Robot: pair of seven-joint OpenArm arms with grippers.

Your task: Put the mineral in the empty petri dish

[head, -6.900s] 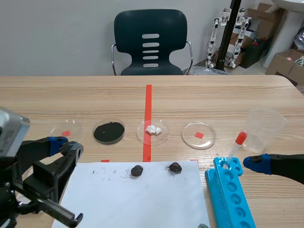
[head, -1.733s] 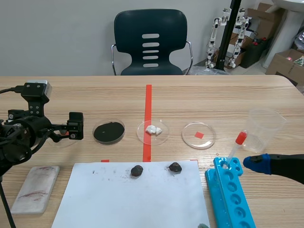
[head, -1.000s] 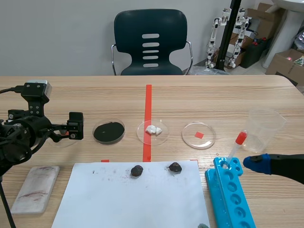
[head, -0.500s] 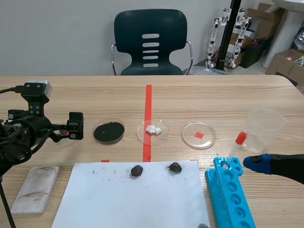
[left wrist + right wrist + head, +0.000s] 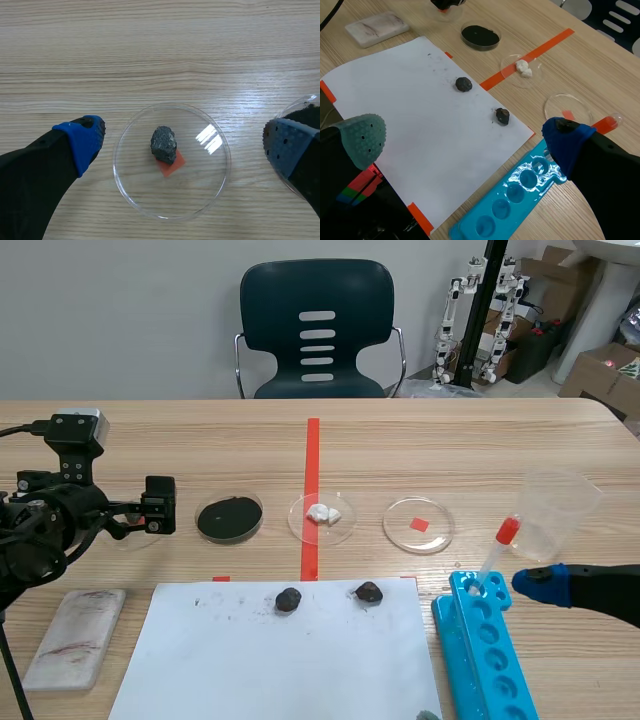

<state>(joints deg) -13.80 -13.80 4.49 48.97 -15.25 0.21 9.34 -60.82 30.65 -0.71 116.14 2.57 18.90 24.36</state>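
At the far left of the surface (image 5: 450, 450) you have a white slab (image 5: 75, 637) marked with faint reddish streaks. Just beyond it your left pincer (image 5: 184, 147) hangs over a clear petri dish (image 5: 126, 176), fingers spread wide with one blue pad on either side of the rim and nothing gripped between them. The mineral (image 5: 164, 144), a dark grey lump, lies in the middle of that dish, partly covering the orange-red mark under the glass. Neither finger touches it.

Next along is a dish of black powder (image 5: 229, 517), just beside the pincer's right finger. In front of it a white sheet of paper (image 5: 280, 660) carries two dark lumps near its far edge, one (image 5: 289, 599) left of the red line and one (image 5: 368, 591) right of it. Past the sheet, on the red line, stands a dish with white lumps (image 5: 322, 517), then an empty dish (image 5: 419, 525) over a red square.

Further right a blue rack (image 5: 485, 650) holds a red-capped dropper (image 5: 497, 553) leaning toward a clear plastic cup (image 5: 558, 515). Your right pincer (image 5: 465, 140) hangs high at the near right beside the rack, fingers wide apart and holding nothing.
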